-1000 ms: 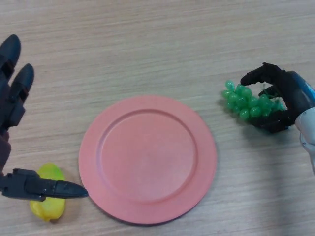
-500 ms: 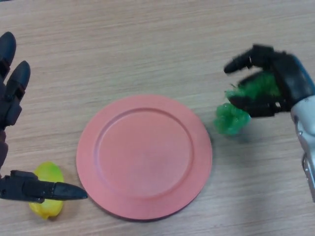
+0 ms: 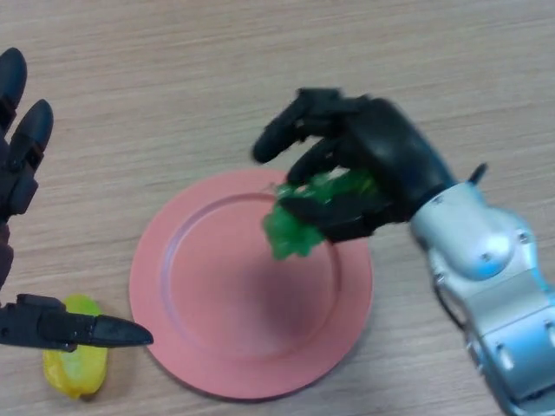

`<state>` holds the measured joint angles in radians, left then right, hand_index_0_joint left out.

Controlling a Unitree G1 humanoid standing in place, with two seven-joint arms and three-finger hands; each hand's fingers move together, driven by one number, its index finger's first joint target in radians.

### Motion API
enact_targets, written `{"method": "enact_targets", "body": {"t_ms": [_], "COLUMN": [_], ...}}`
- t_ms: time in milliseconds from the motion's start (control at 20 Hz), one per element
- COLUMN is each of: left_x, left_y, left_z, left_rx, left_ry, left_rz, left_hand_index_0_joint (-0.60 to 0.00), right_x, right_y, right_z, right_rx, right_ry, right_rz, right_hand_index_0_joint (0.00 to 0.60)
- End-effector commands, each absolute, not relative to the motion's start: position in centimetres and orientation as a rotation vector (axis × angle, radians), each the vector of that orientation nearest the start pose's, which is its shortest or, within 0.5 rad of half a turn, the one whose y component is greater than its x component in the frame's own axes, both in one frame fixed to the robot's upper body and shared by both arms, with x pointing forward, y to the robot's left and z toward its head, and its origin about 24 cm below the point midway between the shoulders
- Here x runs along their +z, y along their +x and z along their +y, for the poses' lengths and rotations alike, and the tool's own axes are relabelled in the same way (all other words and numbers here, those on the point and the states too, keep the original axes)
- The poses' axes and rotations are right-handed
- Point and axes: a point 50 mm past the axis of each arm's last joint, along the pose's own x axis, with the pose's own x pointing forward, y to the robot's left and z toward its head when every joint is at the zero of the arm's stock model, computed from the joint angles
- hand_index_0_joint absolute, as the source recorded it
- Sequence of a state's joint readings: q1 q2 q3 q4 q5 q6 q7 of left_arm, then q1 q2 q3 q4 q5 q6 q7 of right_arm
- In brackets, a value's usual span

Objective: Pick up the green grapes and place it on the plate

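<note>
Head view has the right hand (image 3: 364,165) out over the upper right part of the pink plate (image 3: 217,347), fingers and thumb curled round the green grapes (image 3: 299,224). The bunch hangs out of the grip on the side toward the plate's middle, and from here I can't tell whether its lowest grapes are touching the plate or hanging just above it. A soft shadow sits on the plate below the bunch, which hints at a little air underneath, but that's a guess.

So we're in the carry-and-place step: the pick is done and the grapes are over the target, not yet released. My read is that the task is most of the way there.

What's next? The hand wants to come down a touch, toward the centre of the plate, then spread its fingers so the bunch settles inside the rim and doesn't roll toward the near edge.

Over on the other side, the left hand (image 3: 22,165) sits idle at the edge of the wooden counter (image 3: 260,78), fingers straight and apart, its thumb lying across a yellow fruit (image 3: 74,373) just beside the plate.
</note>
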<state>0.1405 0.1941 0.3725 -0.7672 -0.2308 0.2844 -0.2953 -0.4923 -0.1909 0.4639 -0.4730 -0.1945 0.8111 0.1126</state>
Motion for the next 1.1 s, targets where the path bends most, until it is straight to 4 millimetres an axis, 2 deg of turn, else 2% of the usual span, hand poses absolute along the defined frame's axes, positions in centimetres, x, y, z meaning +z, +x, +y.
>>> {"method": "enact_targets", "body": {"t_ms": [50, 200, 250, 300, 350, 400, 450, 500, 750, 900, 1100], "left_x": [19.9, 19.8, 19.7, 19.7, 19.7, 19.7, 19.6, 19.7, 19.7, 20.1, 21.0], "left_y": [17.7, 17.7, 17.7, 17.7, 17.7, 17.8, 17.8, 17.9, 18.1, 18.3, 18.5], "left_z": [22.5, 22.8, 22.8, 22.9, 22.9, 23.0, 23.1, 23.2, 22.6, 22.1, 22.4], "left_rx": [-0.024, -0.019, -0.018, -0.017, -0.016, -0.013, -0.012, -0.008, -0.031, -0.066, -0.087], "left_ry": [0.229, 0.223, 0.224, 0.226, 0.228, 0.233, 0.236, 0.241, 0.251, 0.239, 0.248], "left_rz": [-0.571, -0.567, -0.567, -0.566, -0.566, -0.565, -0.564, -0.566, -0.569, -0.567, -0.578], "left_hand_index_0_joint": [0.000, 0.000, 0.000, 0.000, 0.000, 0.000, 0.000, 0.000, 0.000, 0.000, 0.000], "right_x": [21.9, 22.4, 22.4, 22.5, 22.6, 22.7, 22.9, 23.1, 24.2, 24.5, 23.8], "right_y": [26.0, 24.3, 24.2, 24.1, 24.0, 23.9, 23.9, 24.1, 24.5, 23.7, 22.5], "right_z": [-4.1, -2.2, -2.1, -2.1, -2.0, -2.0, -2.3, -3.0, -6.7, -10.2, -13.4], "right_rx": [0.405, 0.488, 0.492, 0.498, 0.502, 0.502, 0.493, 0.472, 0.356, 0.264, 0.197], "right_ry": [-0.448, -0.300, -0.299, -0.306, -0.323, -0.371, -0.403, -0.408, -0.386, -0.333, -0.214], "right_rz": [-0.402, -0.382, -0.382, -0.387, -0.398, -0.429, -0.456, -0.468, -0.478, -0.496, -0.487], "right_hand_index_0_joint": [0.600, 0.600, 0.551, 0.401, 0.301, 0.150, 0.051, 0.000, 0.000, 0.000, 0.000]}}
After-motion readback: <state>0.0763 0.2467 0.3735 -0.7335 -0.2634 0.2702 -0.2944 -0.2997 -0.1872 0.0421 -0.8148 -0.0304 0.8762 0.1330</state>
